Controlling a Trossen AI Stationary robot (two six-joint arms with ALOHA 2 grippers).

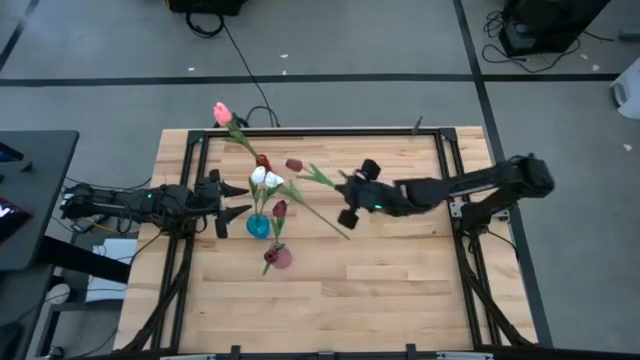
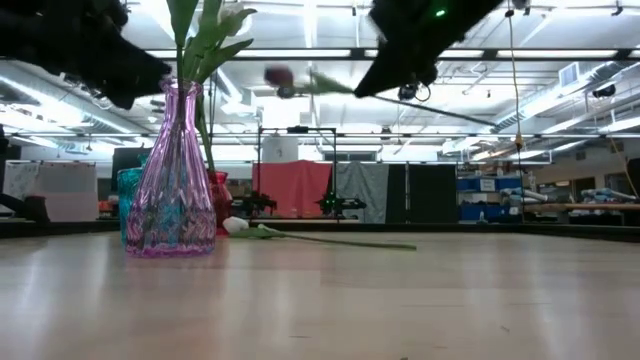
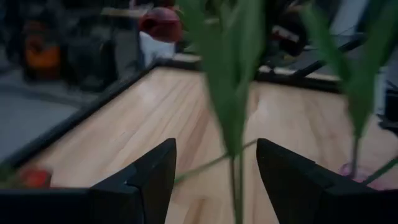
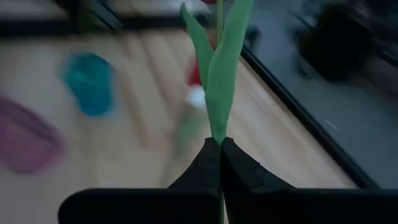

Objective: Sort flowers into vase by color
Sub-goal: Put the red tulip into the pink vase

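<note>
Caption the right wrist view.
Right tool shut on a green tulip stem, carried above the wooden table.

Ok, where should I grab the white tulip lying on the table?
Take the white tulip by its bare stem, toward the free end, from straight above with the fingers across it. It lies flat on the table, head near the red vase, stem running clear of it.

Tabletop (image 1: pixel 400 290): we see pale wood planks, smooth, with a slight sheen.
Pink vase (image 2: pixel 172 180): we see clear, glossy ribbed glass.
Blue vase (image 1: pixel 258 227): we see glossy, translucent material.
Tulip leaves (image 4: pixel 219 68): we see matt green fabric or plastic.
Table frame (image 1: pixel 320 131): we see matt black metal.
</note>
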